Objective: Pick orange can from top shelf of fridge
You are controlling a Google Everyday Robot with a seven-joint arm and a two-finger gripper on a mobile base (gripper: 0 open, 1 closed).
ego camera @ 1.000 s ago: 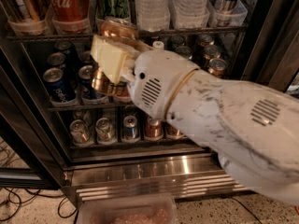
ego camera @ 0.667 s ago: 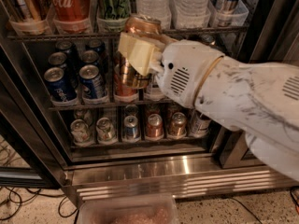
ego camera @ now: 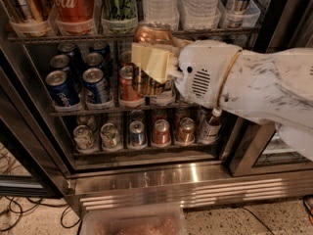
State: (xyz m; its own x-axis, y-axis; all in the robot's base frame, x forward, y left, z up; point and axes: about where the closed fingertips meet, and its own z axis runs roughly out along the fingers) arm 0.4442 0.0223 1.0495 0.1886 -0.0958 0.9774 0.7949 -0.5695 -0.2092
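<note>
My gripper (ego camera: 148, 62) is shut on the orange can (ego camera: 152, 34), a slim copper can held upright in front of the fridge (ego camera: 146, 179). A cream finger pad (ego camera: 154, 61) covers the can's middle; its lid and lower body show above and below it. The can sits at the height of the top shelf's (ego camera: 58, 37) front rail and hangs in front of the middle rack. My white arm (ego camera: 264, 89) comes in from the right.
On the top shelf stand a red Coca-Cola can (ego camera: 73, 1), a green can (ego camera: 117, 1) and water bottles (ego camera: 161, 4) in clear trays. Blue cans (ego camera: 95, 84) and a red-orange can (ego camera: 128, 84) fill the middle rack. A plastic bin (ego camera: 132, 223) and cables (ego camera: 14, 214) lie on the floor.
My gripper has carried the orange can to the right along the front of the top shelf; the arm has swung right with it. The can stays gripped.
</note>
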